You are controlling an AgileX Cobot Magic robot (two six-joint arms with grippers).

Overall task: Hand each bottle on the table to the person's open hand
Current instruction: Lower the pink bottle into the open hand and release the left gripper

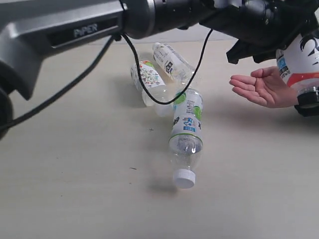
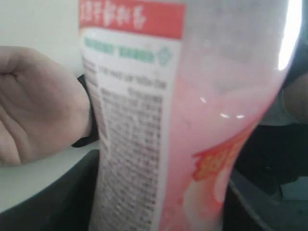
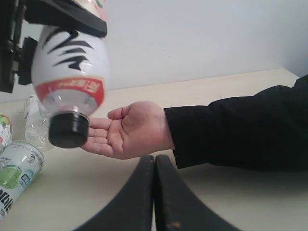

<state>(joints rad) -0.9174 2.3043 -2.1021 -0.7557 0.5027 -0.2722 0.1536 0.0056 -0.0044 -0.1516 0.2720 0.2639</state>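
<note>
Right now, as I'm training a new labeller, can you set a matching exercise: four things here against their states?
Things:
1. pink bottle
2. green bottle
3. hand
4. right gripper

States:
A. shut, empty
B. lying on the table
C. held up, cap down
D. open, palm up

Pairs: 1-C, 2-B, 3-D, 4-A

Soft, even light covers your pale beige wood-grain tabletop (image 1: 75, 189). The clear green-and-white labelled plastic bottle with white cap (image 1: 187, 124) at frame centre throws only a faint shadow under its cap. In your left wrist view, the pink-labelled clear plastic bottle (image 2: 144, 144) is blurred, with white glare streaking one edge.
</note>
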